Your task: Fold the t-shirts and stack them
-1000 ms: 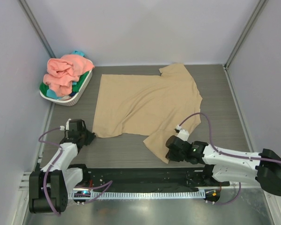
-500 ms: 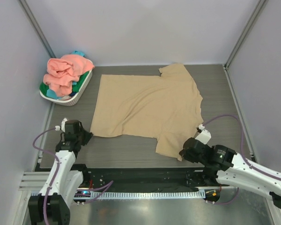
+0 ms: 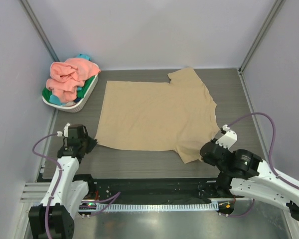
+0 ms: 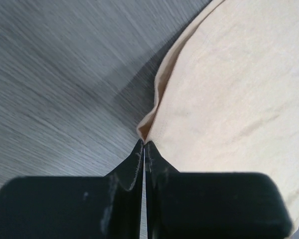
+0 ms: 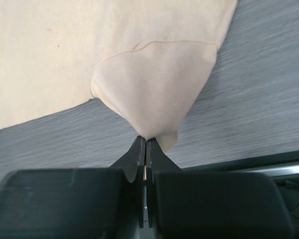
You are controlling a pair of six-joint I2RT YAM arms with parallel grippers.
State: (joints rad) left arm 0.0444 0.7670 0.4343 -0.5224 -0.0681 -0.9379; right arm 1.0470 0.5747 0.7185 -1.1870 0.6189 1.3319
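The tan t-shirt (image 3: 154, 114) lies spread flat across the middle of the dark table. My left gripper (image 3: 91, 142) is shut on its near left corner, seen pinched at the fingertips in the left wrist view (image 4: 144, 142). My right gripper (image 3: 203, 153) is shut on the near right sleeve (image 5: 154, 94), which is pulled to a point at the jaws (image 5: 146, 139). The salmon pink t-shirt (image 3: 70, 74) lies heaped on green (image 3: 88, 83) and teal (image 3: 55, 99) cloth in the basket.
The white oval basket (image 3: 84, 99) stands at the far left corner against the wall. A black rail (image 3: 149, 186) runs along the near edge between the arm bases. Bare dark table (image 3: 239, 109) shows right of the shirt.
Both grippers have drawn apart with the tan shirt: the right one moved right with the sleeve, the left one slightly left and away. The shirt now lies flatter and wider.
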